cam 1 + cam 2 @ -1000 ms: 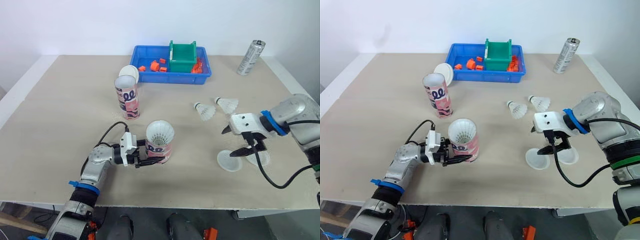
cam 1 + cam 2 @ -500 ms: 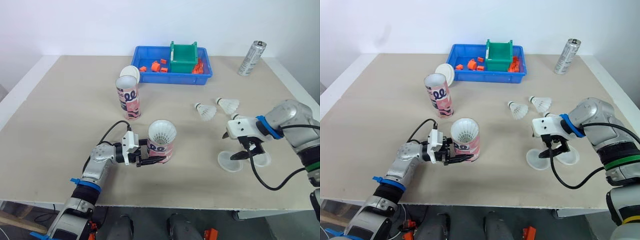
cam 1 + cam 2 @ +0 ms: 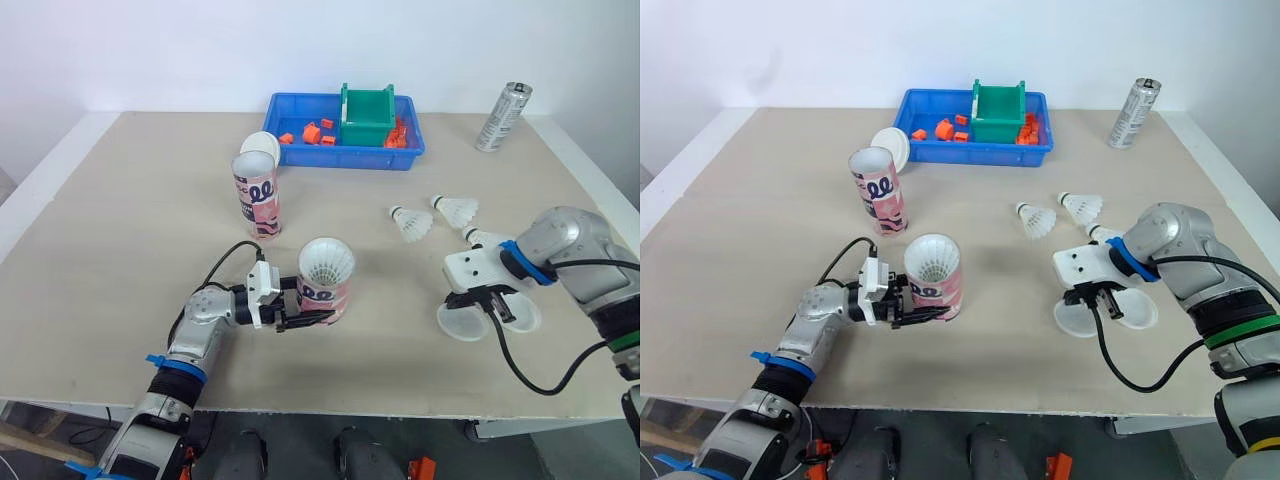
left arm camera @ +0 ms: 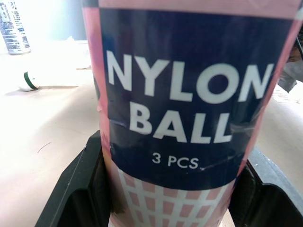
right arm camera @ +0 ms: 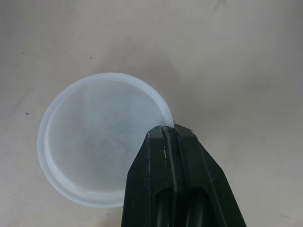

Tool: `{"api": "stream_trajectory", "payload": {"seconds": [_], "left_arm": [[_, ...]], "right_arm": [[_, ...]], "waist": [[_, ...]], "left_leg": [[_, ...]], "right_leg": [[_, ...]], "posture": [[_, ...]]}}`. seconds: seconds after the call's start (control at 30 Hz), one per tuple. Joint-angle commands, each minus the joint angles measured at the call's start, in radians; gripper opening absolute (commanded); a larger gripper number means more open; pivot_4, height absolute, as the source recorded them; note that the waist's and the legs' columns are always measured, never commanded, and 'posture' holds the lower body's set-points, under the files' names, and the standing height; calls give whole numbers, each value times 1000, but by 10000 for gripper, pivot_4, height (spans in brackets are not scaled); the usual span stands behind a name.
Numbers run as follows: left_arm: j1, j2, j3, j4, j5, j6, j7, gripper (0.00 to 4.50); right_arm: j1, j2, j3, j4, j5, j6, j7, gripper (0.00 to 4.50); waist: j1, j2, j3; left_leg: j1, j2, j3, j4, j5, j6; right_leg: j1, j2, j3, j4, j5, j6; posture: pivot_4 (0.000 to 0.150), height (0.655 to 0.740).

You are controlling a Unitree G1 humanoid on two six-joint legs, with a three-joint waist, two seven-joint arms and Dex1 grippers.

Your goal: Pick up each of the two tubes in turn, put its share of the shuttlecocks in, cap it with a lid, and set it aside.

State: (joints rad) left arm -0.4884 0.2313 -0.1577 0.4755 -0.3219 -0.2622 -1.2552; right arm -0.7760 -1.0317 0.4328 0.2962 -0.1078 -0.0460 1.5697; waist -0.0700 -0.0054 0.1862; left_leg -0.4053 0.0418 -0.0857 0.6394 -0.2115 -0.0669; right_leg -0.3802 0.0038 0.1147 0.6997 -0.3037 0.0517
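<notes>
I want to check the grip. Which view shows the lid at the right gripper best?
The right wrist view: the lid lies nearly whole, its rim pinched by the right gripper. Both eye views show it partly hidden under that gripper.

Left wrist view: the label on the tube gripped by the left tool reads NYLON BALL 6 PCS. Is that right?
Not quite. The tube is gripped by the left tool, and its label does read NYLON BALL, but the count printed below is 3 PCS, not 6 PCS. The left wrist view shows it.
</notes>
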Motion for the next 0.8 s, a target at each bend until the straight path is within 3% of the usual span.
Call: {"api": "stream_trajectory", "payload": {"seconds": [0.03, 0.37, 0.5, 0.8], "left_arm": [[-6, 4, -11, 33, 33, -1, 0, 27837], [2, 12, -46, 69, 62, 13, -24, 27837], [0, 18, -41, 77, 56, 15, -29, 27837], [-29, 40, -55, 92, 50, 82, -86, 27837]], "right_arm": [[-13, -16, -26, -41, 43, 11, 45, 185], [-172, 5, -85, -157, 291, 198, 45, 185], [-320, 45, -92, -199, 411, 281, 45, 185], [-549, 202, 36, -236, 458, 245, 45, 185]], "waist": [[0, 0, 0], [0, 0, 0], [0, 0, 0], [-3, 1, 0]], "left_leg": [[0, 0, 0, 0, 0, 0], [1, -1, 0, 0, 0, 0], [1, -1, -1, -1, 0, 0], [2, 0, -1, -2, 0, 0]], "right_leg": [[0, 0, 0, 0, 0, 0], [1, -1, 0, 0, 0, 1], [2, -1, 0, -1, 0, 1], [2, 0, -1, -2, 0, 1]], "posture": [[1500, 7384], [1500, 7384], [1500, 7384], [1500, 7384]]}}
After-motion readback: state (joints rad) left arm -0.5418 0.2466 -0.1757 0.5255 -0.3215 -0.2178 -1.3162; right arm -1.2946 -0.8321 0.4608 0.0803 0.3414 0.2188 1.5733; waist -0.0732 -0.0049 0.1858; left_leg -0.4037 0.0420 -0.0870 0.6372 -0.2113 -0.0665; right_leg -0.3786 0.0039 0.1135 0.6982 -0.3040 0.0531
